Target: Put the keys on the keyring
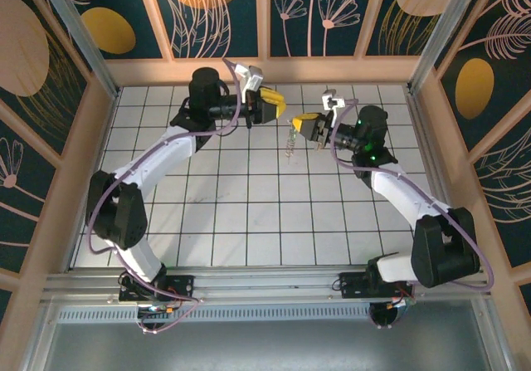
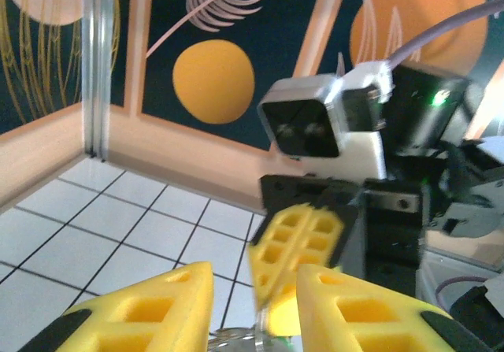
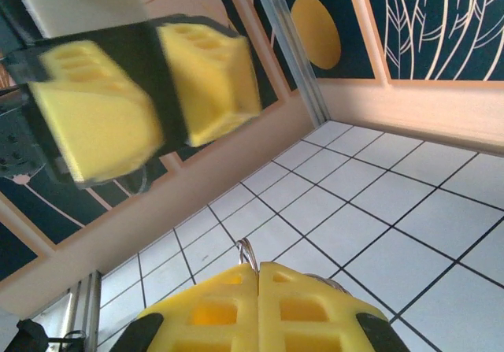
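Risk: keyring (image 1: pixel 289 143) hangs above bench (image 1: pixel 249 213), pinched by thin wire in closed right gripper (image 3: pixel 258 272); twist or slip drops it. Left gripper (image 1: pixel 276 105), jaws apart and empty, sits just beside; misaligned approach knocks ring or clashes fingers.

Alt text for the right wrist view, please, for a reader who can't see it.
The right gripper sits at the bottom edge, its yellow fingers pressed shut on a thin silvery wire keyring whose loop pokes up between them. Facing it at upper left, blurred, is the left gripper with its yellow fingers apart, above a white tiled table.
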Motion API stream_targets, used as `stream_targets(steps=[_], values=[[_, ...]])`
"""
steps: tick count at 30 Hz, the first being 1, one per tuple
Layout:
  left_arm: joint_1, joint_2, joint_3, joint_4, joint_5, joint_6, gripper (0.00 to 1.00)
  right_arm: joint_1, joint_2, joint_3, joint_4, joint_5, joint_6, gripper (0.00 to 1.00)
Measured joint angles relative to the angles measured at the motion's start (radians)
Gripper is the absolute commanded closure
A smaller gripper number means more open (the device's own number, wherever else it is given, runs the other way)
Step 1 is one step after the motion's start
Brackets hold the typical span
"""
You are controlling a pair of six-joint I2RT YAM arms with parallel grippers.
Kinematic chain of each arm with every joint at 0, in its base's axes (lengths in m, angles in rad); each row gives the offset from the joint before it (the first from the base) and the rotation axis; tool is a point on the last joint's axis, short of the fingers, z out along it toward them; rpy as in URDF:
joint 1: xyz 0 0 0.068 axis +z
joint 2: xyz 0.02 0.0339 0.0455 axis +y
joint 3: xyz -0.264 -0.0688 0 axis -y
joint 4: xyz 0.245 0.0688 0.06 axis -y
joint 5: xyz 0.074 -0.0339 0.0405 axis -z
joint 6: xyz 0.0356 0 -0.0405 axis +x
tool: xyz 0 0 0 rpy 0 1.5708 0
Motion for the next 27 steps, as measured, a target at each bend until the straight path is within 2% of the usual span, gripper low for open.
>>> stream_targets(steps=[7,11,16,27], values=[[0.058,0.131,0.130,-0.203,0.085,0.101,0.64,-0.009,0.034,0.109,-0.140,-0.011,-0.093,1.00],[0.075,0.148,0.146,-0.270,0.132,0.145,0.60,-0.015,0.093,0.165,-0.201,-0.026,-0.130,1.00],[0.087,0.160,0.172,-0.359,0.188,0.217,0.59,-0.015,0.180,0.238,-0.294,-0.066,-0.185,1.00],[0.103,0.203,0.191,-0.467,0.212,0.315,0.59,-0.015,0.277,0.396,-0.509,-0.134,-0.328,1.00]])
